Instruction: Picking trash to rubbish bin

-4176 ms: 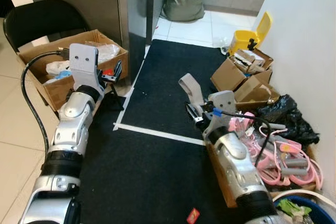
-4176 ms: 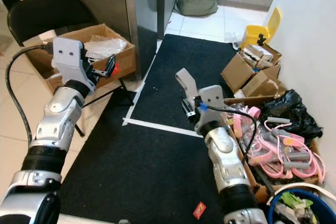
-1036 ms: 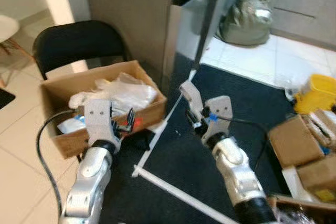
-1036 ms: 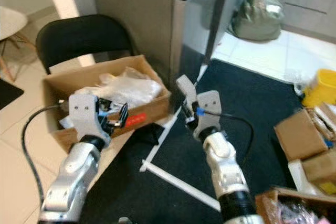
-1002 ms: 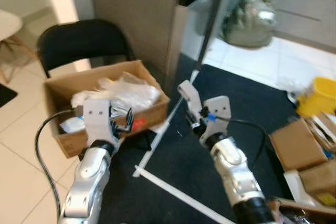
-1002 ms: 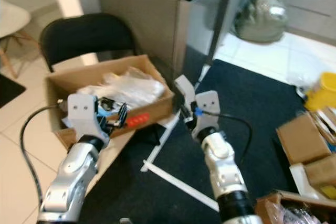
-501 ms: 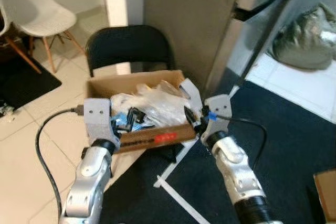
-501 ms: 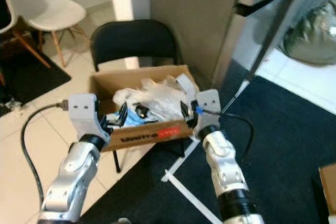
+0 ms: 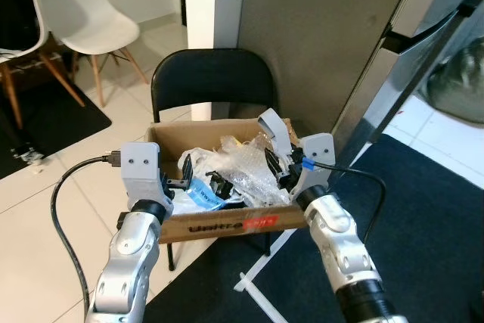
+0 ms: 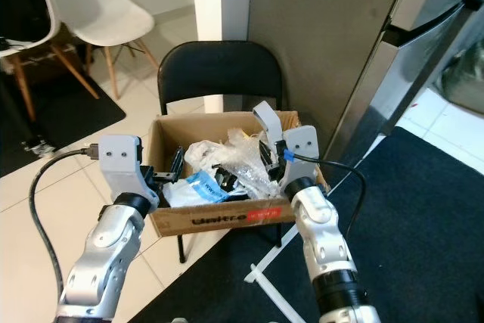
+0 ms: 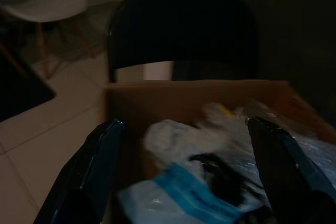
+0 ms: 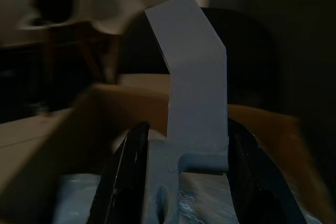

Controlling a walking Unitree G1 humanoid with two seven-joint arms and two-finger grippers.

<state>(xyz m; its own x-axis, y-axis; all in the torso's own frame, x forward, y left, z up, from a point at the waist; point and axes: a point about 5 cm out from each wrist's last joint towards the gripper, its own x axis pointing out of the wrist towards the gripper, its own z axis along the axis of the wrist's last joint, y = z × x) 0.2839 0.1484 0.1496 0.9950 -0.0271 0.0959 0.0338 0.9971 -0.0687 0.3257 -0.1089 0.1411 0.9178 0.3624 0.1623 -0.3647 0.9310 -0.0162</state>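
Grey, flat and bent near its top, the strip of trash stands clamped between the right gripper's black fingers, held over the right-hand edge of the cardboard box. The left gripper, fingers spread wide apart and empty, hovers at the box's left edge. A second ago the right gripper was short of the box with black mat behind it; the view has since swung round, so the box now sits centred between the arms. It rests on the seat of a black folding chair and is heaped with crinkled clear plastic and a blue-and-white wrapper. A grey panel rises just behind the chair; pale tile floor lies open on the left, and a white moulded chair stands well apart.
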